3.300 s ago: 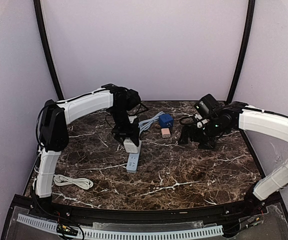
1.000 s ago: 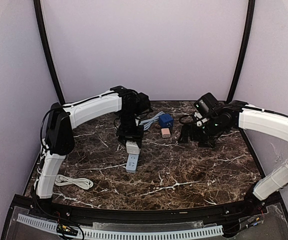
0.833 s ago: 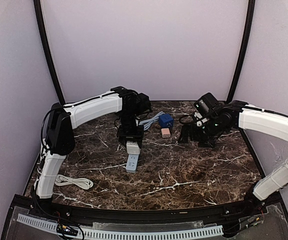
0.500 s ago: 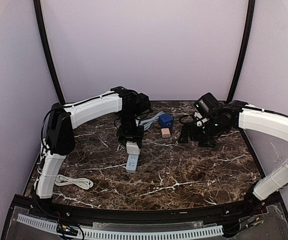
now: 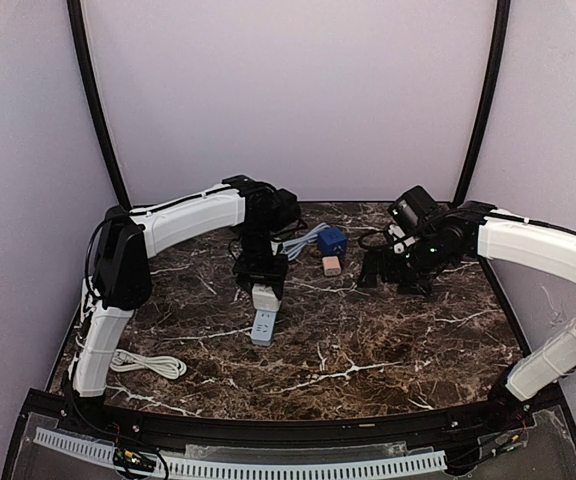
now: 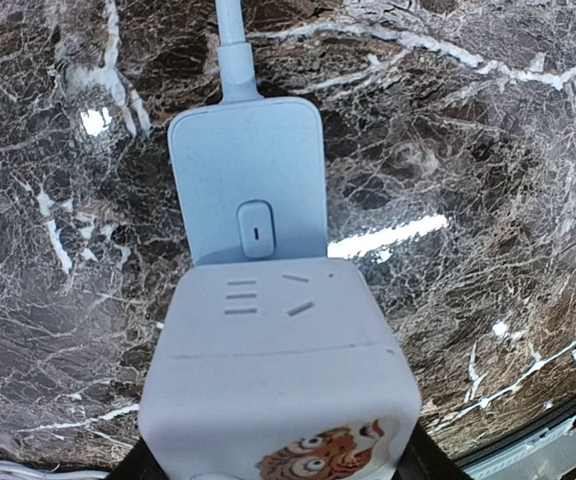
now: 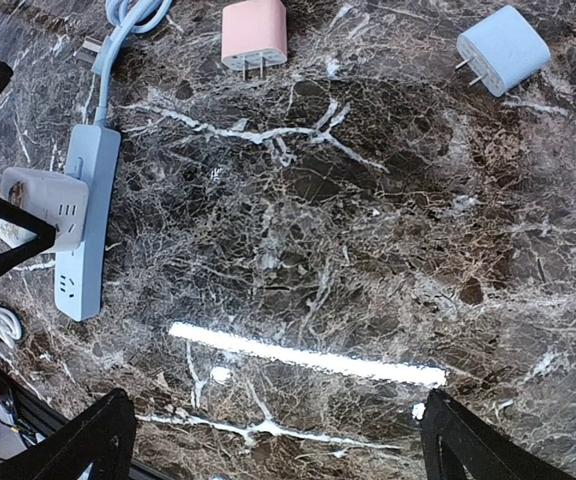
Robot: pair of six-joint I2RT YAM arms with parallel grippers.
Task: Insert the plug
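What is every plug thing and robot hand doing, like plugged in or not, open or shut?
white adapter: sitting on the power strip, gripped; cannot tell if fully pushed in.
power strip: lying flat, one socket showing free.
pink plug: lying loose, unplugged, prongs bare.
pale blue plug: lying loose, unplugged.
left gripper: shut on the white adapter.
right gripper: open, empty.

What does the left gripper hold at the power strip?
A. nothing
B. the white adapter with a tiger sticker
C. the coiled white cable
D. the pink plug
B: the left gripper is shut on the white adapter over the power strip, while the pink plug lies loose on the table.
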